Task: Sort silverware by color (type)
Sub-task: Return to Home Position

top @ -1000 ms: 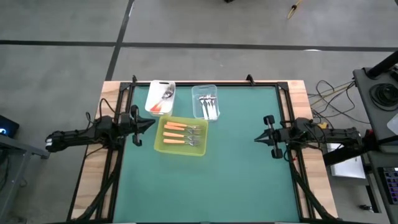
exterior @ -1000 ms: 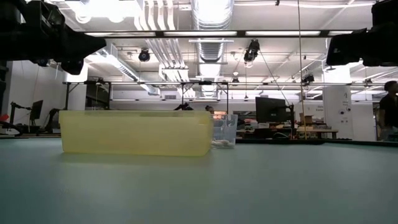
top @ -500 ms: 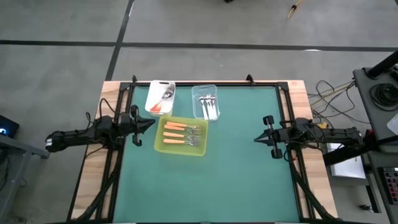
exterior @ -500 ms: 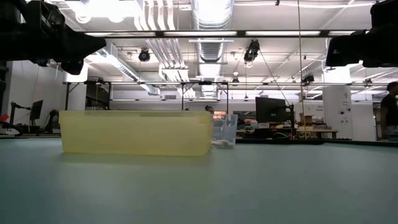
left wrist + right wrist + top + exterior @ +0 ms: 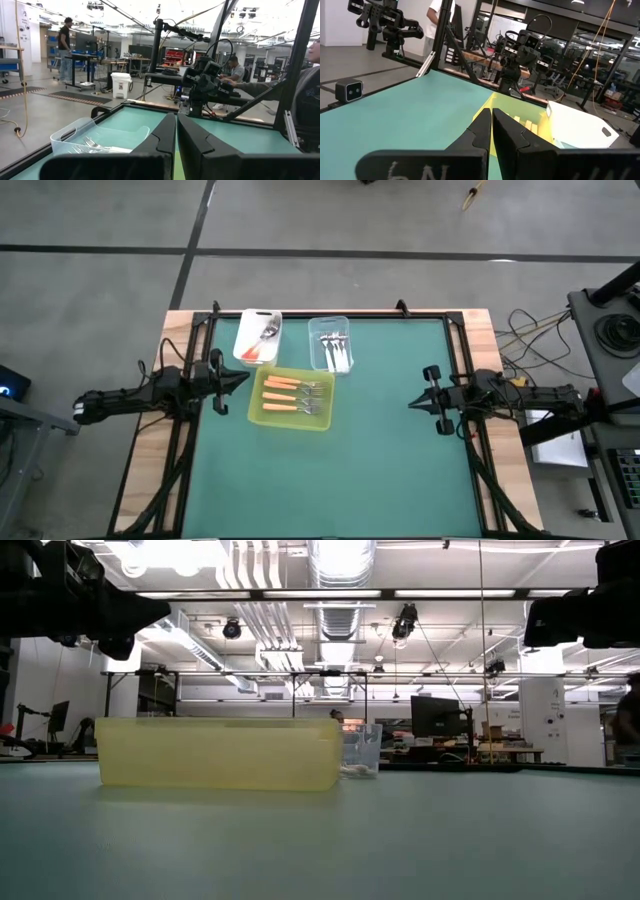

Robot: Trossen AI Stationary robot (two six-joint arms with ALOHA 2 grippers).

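Note:
The silverware lies sorted in three containers at the table's far left. Orange-handled forks (image 5: 291, 391) lie in the yellow-green tray (image 5: 262, 418). White-handled forks (image 5: 335, 351) lie in a clear tub (image 5: 329, 324), also seen in the left wrist view (image 5: 95, 144). A white tub (image 5: 246, 340) holds a silver and orange piece (image 5: 262, 343). My left gripper (image 5: 246, 377) hovers shut at the table's left edge, beside the tray. My right gripper (image 5: 412, 403) hovers shut near the right edge, holding nothing.
A black frame (image 5: 330, 313) runs round the green mat (image 5: 380, 460). The mat's middle, right and near parts are bare. The tray (image 5: 220, 753) stands as a low wall in the low view. People stand in the room beyond the table.

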